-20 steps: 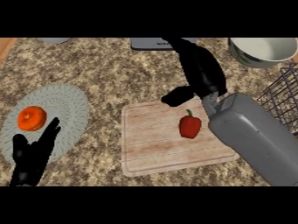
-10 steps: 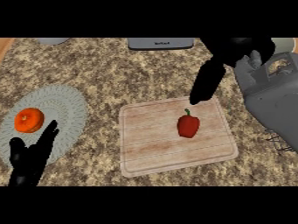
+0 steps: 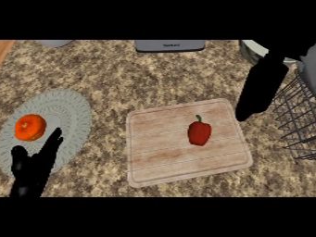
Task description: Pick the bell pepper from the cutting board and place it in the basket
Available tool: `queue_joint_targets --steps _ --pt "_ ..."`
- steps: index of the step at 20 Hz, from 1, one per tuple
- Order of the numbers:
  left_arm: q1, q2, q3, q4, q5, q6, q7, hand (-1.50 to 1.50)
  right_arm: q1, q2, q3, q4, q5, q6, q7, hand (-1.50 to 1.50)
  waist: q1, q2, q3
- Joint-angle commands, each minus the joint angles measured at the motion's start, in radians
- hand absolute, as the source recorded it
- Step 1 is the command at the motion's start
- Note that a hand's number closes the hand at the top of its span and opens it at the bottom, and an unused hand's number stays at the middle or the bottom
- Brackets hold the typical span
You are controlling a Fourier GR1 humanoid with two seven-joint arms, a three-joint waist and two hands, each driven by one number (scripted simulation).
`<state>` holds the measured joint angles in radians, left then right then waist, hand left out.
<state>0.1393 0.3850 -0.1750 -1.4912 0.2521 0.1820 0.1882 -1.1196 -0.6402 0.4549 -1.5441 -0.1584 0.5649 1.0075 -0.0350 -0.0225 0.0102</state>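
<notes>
Red bell pepper [image 3: 199, 133] with a short green stem pointing up-screen, lying on the pale wooden cutting board [image 3: 187, 141], right of its centre. Untouched, just below and to the left of the straight fingertips of the right hand [image 3: 262, 88], with a gap between. Board rectangular with rounded corners, slightly turned, flat on the counter. Black wire basket [image 3: 305, 120] just right of that hand, past the board's right edge, partly cut off.

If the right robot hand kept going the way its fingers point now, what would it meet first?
Probably the cutting board: the right robot hand points down toward its right edge, just right of the bell pepper. Depth is unclear.
</notes>
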Motion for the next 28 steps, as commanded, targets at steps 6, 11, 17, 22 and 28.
queue_joint_targets --steps 6,11,17,22,28 --pt "0.017 -0.016 -0.005 0.087 -0.002 -0.027 0.026 0.0 0.052 -0.027 0.023 -0.106 -0.069 -0.02 0.196 -1.5 0.016 0.016 -0.012" --pt "0.01 -0.021 0.004 0.089 -0.008 -0.031 0.028 0.0 0.125 0.01 0.058 -0.165 -0.029 -0.073 0.201 -1.5 0.023 0.018 -0.011" --pt "0.008 -0.066 -0.027 0.068 -0.038 -0.005 0.045 0.0 0.234 0.068 0.116 -0.175 0.12 -0.134 0.152 -1.5 0.028 0.019 -0.011" --pt "-0.008 -0.055 -0.002 0.084 -0.03 -0.021 0.056 0.0 0.308 0.096 0.175 -0.104 0.228 -0.15 0.093 -1.5 0.035 0.023 -0.011" --pt "-0.035 -0.086 -0.022 0.068 -0.056 -0.001 0.102 0.0 0.378 0.135 0.188 -0.121 0.317 -0.176 0.053 -1.5 0.03 0.022 -0.01"
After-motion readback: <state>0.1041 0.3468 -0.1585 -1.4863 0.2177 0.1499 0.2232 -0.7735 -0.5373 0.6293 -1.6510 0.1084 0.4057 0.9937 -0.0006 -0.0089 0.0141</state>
